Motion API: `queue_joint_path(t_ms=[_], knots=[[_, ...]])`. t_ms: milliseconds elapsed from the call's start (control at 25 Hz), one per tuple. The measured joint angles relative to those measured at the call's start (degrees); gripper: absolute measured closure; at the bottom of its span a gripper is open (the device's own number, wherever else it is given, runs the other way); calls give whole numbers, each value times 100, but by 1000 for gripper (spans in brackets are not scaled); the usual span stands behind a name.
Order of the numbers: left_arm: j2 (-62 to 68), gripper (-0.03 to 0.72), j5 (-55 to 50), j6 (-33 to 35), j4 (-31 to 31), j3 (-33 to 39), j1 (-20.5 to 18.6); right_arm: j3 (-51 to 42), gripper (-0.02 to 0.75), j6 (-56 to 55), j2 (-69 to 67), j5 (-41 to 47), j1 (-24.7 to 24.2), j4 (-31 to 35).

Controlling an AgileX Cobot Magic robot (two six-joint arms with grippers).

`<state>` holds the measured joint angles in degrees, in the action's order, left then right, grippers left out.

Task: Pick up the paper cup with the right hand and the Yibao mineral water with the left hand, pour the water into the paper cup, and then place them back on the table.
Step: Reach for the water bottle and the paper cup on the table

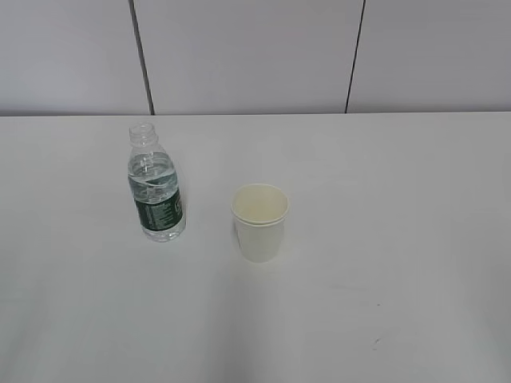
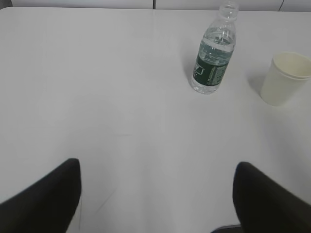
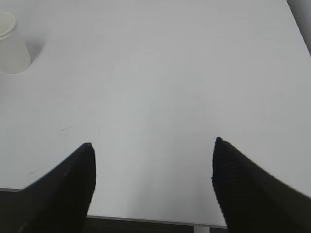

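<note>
two black fingers of the left hand (image 2: 158,194) are seen at the bottom corners of the left wrist view, spread wide with only bare table (image 2: 121,97) between them; nothing is held or touched. likewise the right hand (image 3: 153,182) is shown released at the bottom of the right wrist view, its fingers far apart over the near table edge. white tabletop fills most of the exterior view, marked by tiny dark specks at lower right, and pale wall panels with dark seams are seen along the top. the yibao mineral water (image 1: 156,185) stands upright left of centre, uncapped. the paper cup (image 1: 259,222) stands near centre, apart from the bottle.
</note>
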<state>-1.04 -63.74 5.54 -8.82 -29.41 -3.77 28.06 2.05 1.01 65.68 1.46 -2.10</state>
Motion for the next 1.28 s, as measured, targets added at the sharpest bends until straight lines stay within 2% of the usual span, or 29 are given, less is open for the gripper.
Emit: queue_joint_path(t_ms=[1280], knots=[[0, 114, 0, 0, -17, 0, 0, 0, 153, 0, 0, 0, 0, 0]])
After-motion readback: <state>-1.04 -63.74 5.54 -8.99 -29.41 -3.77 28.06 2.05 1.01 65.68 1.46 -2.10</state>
